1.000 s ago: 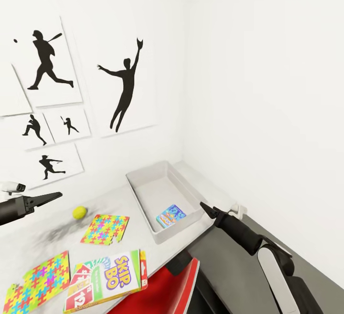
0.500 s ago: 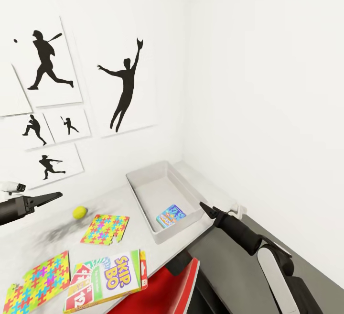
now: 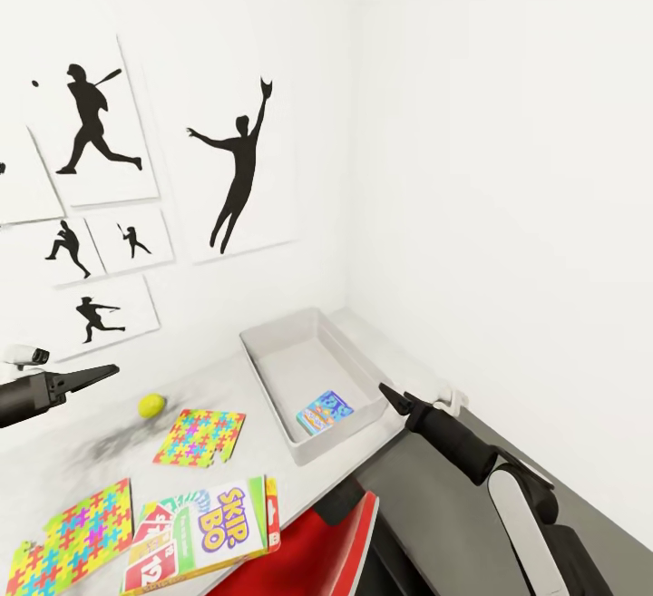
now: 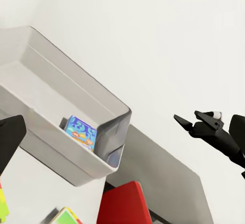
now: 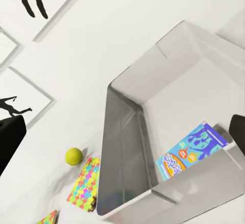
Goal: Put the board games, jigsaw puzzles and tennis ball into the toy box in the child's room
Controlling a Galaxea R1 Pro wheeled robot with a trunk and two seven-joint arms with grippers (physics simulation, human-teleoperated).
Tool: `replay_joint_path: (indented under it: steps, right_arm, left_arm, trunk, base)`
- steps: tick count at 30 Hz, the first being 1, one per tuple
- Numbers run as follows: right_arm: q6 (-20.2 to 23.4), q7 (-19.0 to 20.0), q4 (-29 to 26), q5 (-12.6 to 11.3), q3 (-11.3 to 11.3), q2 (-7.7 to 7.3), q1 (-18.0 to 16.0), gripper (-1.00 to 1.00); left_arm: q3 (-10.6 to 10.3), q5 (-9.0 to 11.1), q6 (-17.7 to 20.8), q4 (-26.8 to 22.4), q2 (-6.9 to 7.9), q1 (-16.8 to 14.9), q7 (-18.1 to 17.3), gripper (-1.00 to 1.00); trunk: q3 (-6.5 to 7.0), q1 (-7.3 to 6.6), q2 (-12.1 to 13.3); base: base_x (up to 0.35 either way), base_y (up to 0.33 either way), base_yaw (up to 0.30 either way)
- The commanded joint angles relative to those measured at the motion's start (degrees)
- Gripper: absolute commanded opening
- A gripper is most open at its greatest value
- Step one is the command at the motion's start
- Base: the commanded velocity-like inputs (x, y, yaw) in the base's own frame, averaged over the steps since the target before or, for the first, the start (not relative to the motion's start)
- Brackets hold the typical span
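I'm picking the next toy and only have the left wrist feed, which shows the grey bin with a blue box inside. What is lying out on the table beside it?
Observer: A tennis ball sits on the table, to the left of the toy box and close to the wall.
Operator: Are any puzzles out?
Observer: Yes, two jigsaw puzzles. One is just in front of the ball and the other is at the near left.
Operator: Are there more games?
Observer: The Skip-Bo game lies flat by the table's front edge, between the near puzzle and a red chair.
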Motion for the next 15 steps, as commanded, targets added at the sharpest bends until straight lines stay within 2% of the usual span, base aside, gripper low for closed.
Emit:
replay_joint_path:
  steps: [1,7,15]
  right_arm:
    - [0.3,-0.1,0.0,-0.4,0.0,-0.02,0.0,1.00]
    - [0.3,-0.1,0.0,-0.4,0.0,-0.01,-0.1,1.00]
    - [0.3,-0.1,0.0,-0.4,0.0,0.01,-0.1,1.00]
  left_arm:
    - [0.0,-0.1,0.6,0.0,-0.02,0.0,-0.3,1.00]
    - [0.0,-0.1,0.5,0.0,-0.25,0.0,-0.3,1.00]
    - [0.0,-0.1,0.6,0.0,-0.30,0.0,-0.3,1.00]
  trunk:
    - [-0.01,0.02,-0.1]
    - [0.56,0.02,-0.1]
    - [1.31,0.02,-0.1]
  base:
    - [0.000,0.000,0.000]
    - [-0.006,0.000,0.000]
    - [-0.067,0.000,0.000]
